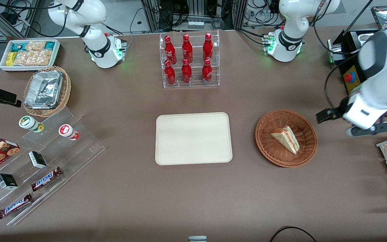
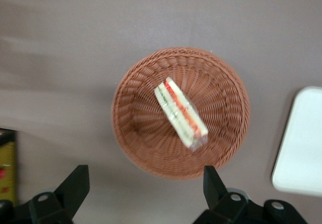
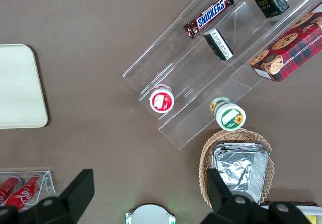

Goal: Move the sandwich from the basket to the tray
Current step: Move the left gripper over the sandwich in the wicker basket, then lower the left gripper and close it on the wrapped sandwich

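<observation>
One sandwich (image 1: 286, 138) in basket (image 1: 267, 148), tray (image 1: 193, 138) bare. Tool (image 2: 146, 191) spread, hovering beside basket. Risk: slanted wedge slips from fingers, basket shifts on worktop.

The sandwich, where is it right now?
The sandwich lies inside the reddish-brown basket, beside the tray toward the working arm's end of the table. The open gripper hovers just outside the basket's rim.
</observation>
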{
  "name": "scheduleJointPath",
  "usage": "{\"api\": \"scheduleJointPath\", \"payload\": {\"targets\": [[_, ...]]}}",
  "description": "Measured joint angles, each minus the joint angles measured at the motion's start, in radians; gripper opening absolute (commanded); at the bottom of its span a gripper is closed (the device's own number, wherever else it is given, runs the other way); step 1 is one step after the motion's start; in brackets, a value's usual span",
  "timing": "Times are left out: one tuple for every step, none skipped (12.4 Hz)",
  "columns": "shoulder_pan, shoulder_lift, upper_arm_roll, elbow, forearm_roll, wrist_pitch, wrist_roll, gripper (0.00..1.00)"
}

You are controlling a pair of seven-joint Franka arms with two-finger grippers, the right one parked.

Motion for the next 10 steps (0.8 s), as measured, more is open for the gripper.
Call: {"api": "scheduleJointPath", "payload": {"targets": [[-0.005,-0.001,-0.009,-0.065,0.000,0.084,-0.097,1.00],[-0.012,-0.002,-0.017,-0.119,0.000,0.158,-0.197,1.00],[-0.021,-0.003,-0.024,-0.168,-0.001,0.232,-0.301,1.00],[-0.029,-0.004,-0.032,-0.217,-0.001,0.306,-0.398,1.00],[-0.036,-0.004,-0.043,-0.264,-0.001,0.378,-0.475,1.00],[-0.046,-0.003,-0.051,-0.304,-0.001,0.432,-0.522,1.00],[-0.062,0.001,-0.054,-0.334,-0.001,0.461,-0.550,1.00],[-0.078,0.011,-0.055,-0.353,-0.001,0.484,-0.573,1.00],[-0.087,0.025,-0.055,-0.367,-0.001,0.505,-0.586,1.00],[-0.090,0.040,-0.055,-0.381,-0.001,0.530,-0.588,1.00]]}}
